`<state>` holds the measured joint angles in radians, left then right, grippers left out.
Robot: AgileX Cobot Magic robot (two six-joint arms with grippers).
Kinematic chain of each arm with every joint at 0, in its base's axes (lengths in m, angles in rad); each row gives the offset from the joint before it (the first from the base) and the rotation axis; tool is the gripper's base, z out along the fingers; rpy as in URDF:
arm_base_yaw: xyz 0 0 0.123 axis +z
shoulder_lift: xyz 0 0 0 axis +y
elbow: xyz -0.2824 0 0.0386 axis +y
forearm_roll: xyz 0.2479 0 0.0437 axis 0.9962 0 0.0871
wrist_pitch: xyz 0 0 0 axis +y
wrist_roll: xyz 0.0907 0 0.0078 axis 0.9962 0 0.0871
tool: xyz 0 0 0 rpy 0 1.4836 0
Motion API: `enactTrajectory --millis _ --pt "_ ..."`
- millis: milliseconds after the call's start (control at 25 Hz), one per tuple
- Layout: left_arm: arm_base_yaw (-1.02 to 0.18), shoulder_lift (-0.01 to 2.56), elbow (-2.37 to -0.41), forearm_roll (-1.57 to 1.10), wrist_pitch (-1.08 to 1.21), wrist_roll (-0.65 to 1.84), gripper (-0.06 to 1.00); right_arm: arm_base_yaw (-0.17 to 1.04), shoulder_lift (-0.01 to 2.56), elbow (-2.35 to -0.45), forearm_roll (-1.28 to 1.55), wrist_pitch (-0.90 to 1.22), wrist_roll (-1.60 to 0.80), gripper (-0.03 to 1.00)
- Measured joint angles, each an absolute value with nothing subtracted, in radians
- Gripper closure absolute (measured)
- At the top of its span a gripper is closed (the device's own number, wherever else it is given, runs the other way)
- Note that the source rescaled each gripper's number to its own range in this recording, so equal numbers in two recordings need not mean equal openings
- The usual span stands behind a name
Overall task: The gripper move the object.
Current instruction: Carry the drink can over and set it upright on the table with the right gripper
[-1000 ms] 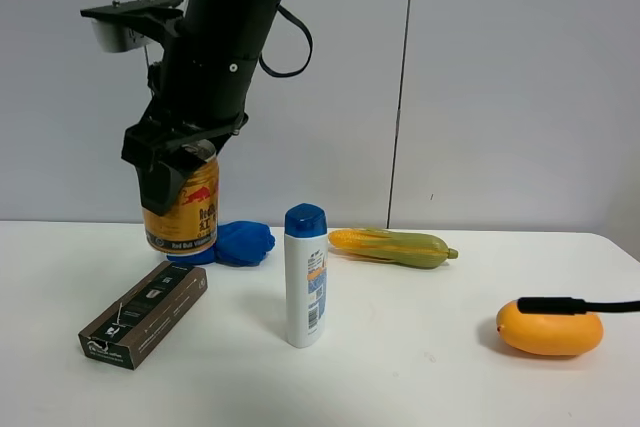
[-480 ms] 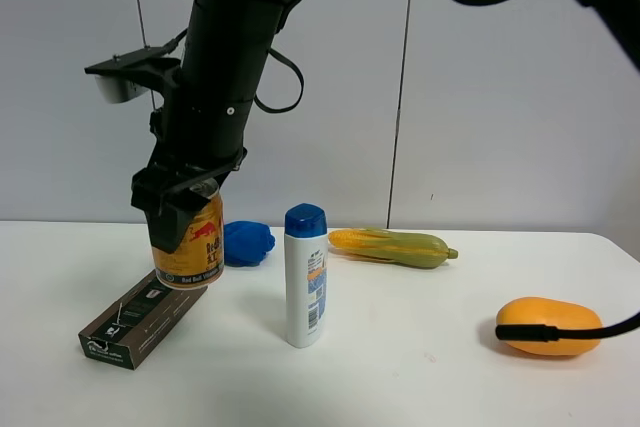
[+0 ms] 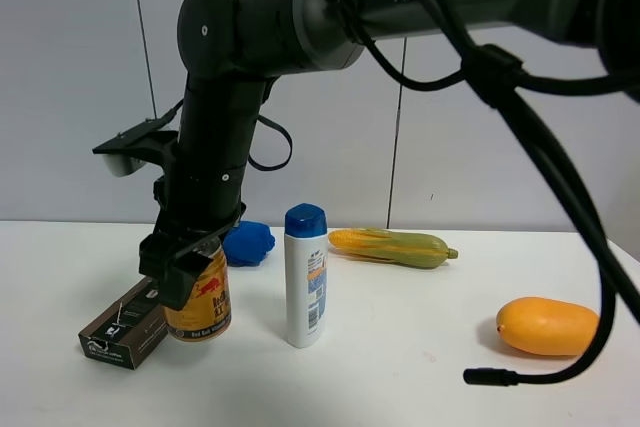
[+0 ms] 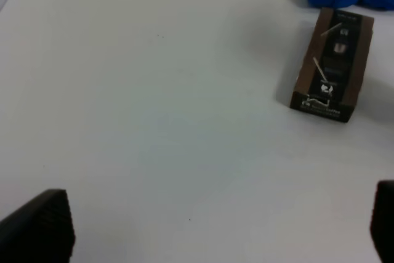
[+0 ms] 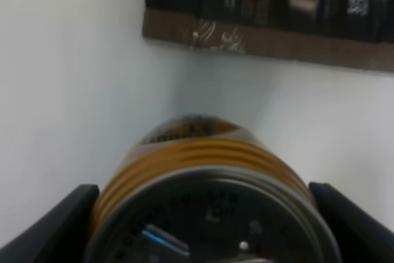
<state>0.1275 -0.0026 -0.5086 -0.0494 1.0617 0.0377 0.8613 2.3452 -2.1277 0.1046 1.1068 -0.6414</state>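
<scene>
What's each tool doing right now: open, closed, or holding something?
Left tool: open, nothing between its fingers.
Right tool: closed on the gold drink can.

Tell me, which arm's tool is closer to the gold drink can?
Right. The right tool clamps the can near its top, beside the brown box. The left tool hangs open over the table; its camera shows no can.

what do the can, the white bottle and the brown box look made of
Can: looks like thin metal, with glossy gold print and a silvery rimmed top in the right wrist view. Bottle: probably plastic, with a smooth white body and a blue cap. Box: likely cardboard, matte brown with sharp folded edges.
</scene>
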Motion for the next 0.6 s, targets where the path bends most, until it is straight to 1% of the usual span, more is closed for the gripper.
enactTrajectory --millis 600 --pt "0.127 -0.003 -0.509 -0.049 1.062 0.038 -0.06 0.861 2.412 -2.130 0.105 1.072 -0.664 0.97"
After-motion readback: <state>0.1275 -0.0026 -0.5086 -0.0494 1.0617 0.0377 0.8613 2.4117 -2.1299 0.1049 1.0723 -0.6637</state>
